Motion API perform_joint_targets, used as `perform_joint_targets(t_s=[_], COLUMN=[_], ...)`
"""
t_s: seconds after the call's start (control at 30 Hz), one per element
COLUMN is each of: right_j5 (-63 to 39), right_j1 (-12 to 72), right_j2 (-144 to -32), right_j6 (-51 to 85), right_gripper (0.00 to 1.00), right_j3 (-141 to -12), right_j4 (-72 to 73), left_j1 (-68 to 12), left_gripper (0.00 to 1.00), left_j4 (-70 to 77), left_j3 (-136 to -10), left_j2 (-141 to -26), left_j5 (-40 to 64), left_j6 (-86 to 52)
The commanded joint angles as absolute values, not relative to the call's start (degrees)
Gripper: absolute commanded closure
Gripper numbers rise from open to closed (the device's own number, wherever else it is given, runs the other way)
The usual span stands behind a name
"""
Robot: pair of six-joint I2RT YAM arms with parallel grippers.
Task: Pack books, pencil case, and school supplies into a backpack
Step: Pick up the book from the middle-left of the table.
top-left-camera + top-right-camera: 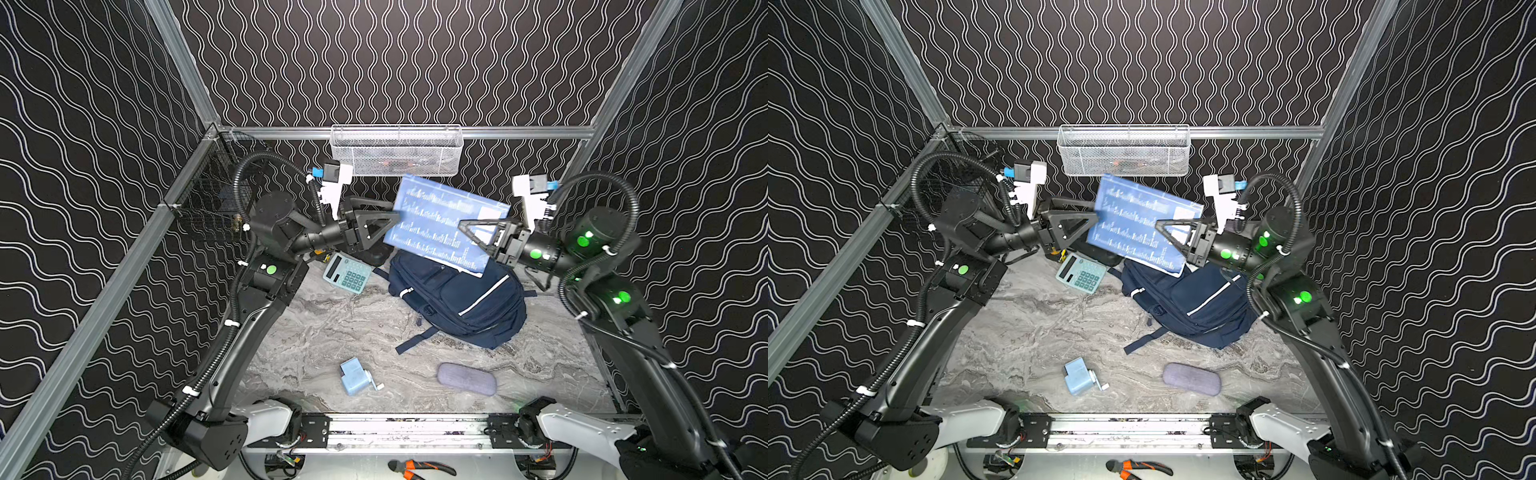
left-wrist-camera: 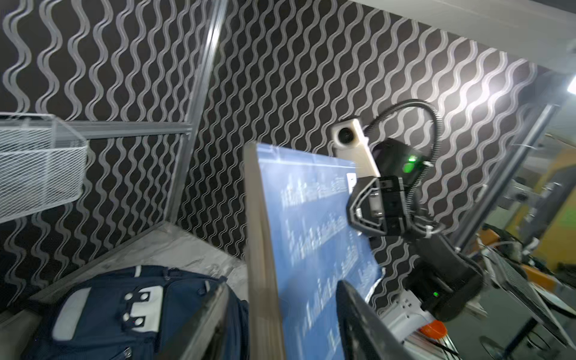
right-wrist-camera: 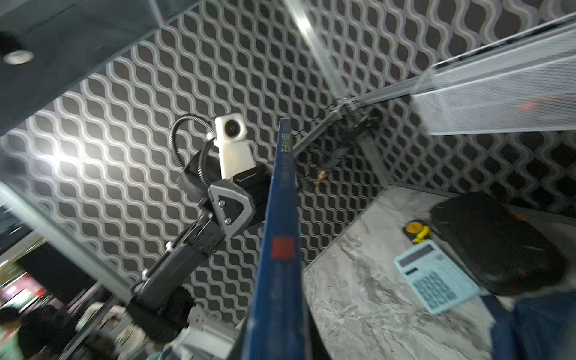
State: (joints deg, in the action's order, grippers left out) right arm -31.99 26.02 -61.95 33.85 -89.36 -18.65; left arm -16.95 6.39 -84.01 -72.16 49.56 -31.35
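A: Top views first. What do you get?
B: In both, your right pincer [image 1: 463, 226] is clenched on the blue book [image 1: 436, 224], which hangs tilted over the 12 o'clock end of the backpack [image 1: 457, 299]. Your left pincer [image 1: 395, 210] sits at the book's 9 o'clock edge. On the counter [image 1: 316, 332], the calculator [image 1: 347, 274] lies at 10, the sharpener [image 1: 353, 376] at 7 and the pencil case [image 1: 466, 379] at 5.
A: Left wrist?
B: Only there do you see its fingers [image 2: 352, 311] spread, released, either side of the page edge. It also shows the backpack's white patch [image 2: 143, 308].
A: Right wrist?
B: The book edge-on, and a tape measure [image 3: 417, 230] and black case [image 3: 492, 243] beside the calculator, barely seen from above.
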Motion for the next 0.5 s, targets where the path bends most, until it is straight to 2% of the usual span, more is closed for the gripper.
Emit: perform_joint_targets(t_s=[0.0,0.17,0.27,0.4,0.47], right_j5=[-6.9,10.3,20.5,28.8,31.0], right_j1=[25.9,26.0,26.0,26.0,26.0], right_j2=[-59.8,-57.0,-55.3,-51.8,-49.8], right_j6=[33.4,32.6,33.0,34.0,34.4], right_gripper=[1.0,1.0,1.0,1.0,1.0], right_j3=[-94.0,-100.5,-104.9,-108.0,-108.8], right_j4=[-39.7,-54.4,-62.7,-68.6,-69.5], left_j1=[-18.2,-27.0,-36.9,-50.0,-54.5], left_gripper=[0.39,0.35,0.34,0.33,0.32], left_j4=[7.3,7.5,4.6,1.4,0.0], left_j3=[-82.3,-80.7,-80.0,-80.5,-82.5], left_j2=[-72.5,-75.7,-79.4,-88.3,-94.6], left_j5=[40.0,29.4,17.6,2.7,-0.9], left_j6=[-28.6,-22.7,-17.0,-11.8,-10.1])
